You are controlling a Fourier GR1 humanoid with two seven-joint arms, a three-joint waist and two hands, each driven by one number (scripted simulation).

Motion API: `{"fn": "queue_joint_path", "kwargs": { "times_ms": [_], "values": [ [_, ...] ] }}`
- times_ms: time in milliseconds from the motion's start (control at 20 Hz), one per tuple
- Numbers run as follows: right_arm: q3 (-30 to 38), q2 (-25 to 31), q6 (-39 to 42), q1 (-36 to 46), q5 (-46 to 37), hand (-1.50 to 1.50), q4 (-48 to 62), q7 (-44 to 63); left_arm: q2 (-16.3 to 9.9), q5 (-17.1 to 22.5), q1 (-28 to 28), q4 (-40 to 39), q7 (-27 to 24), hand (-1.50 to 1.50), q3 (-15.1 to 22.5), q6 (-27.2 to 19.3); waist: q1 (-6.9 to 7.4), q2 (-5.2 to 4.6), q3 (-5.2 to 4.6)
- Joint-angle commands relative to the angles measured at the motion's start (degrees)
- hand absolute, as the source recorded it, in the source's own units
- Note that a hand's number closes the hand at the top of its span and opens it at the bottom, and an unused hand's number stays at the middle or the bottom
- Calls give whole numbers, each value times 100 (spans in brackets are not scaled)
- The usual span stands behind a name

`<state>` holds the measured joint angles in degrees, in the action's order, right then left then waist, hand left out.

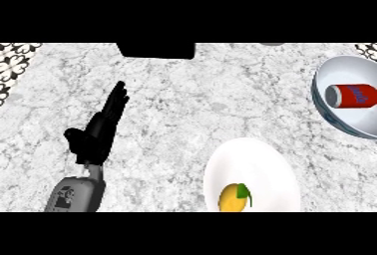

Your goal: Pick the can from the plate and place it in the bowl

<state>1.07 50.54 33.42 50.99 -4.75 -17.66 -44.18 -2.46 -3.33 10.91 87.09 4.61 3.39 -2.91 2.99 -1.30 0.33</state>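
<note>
A red can (352, 95) with a blue label lies on its side inside the pale blue bowl (329, 115) at the right edge. A white plate (253, 164) sits at the lower middle right and carries a yellow fruit with a green leaf (235, 197). My left hand (97, 133) stands open on the left, fingers straight and pointing up and slightly right, far from the bowl and the plate. Nothing is in it. My right hand does not show.
A black box-like object (156, 50) stands at the counter's far edge, above the left hand. Patterned tile (15, 60) borders the marbled counter at the upper left and the upper right corner.
</note>
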Motion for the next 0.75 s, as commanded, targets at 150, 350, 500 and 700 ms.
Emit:
{"fn": "queue_joint_path", "kwargs": {
  "times_ms": [150, 350, 500, 700],
  "values": [
    [164, 224, 1712, -59, 407, -150, 141, -478, 154, -25, -104, -4, -118, 0, 104, -57, 19, -35, 17],
    [166, 306, 2108, -191, 610, -150, 13, -265, 50, 17, 28, 106, 51, 0, 18, -25, 9, -32, 32],
    [138, 420, 2274, -415, 715, -150, -205, -347, 1, 44, -66, 49, -7, 0, -39, 4, -75, -25, 37],
    [60, 311, 2208, -611, 824, -150, -386, -258, 18, 63, 6, -26, -74, 0, -64, 9, -62, -59, 36]
  ]
}}
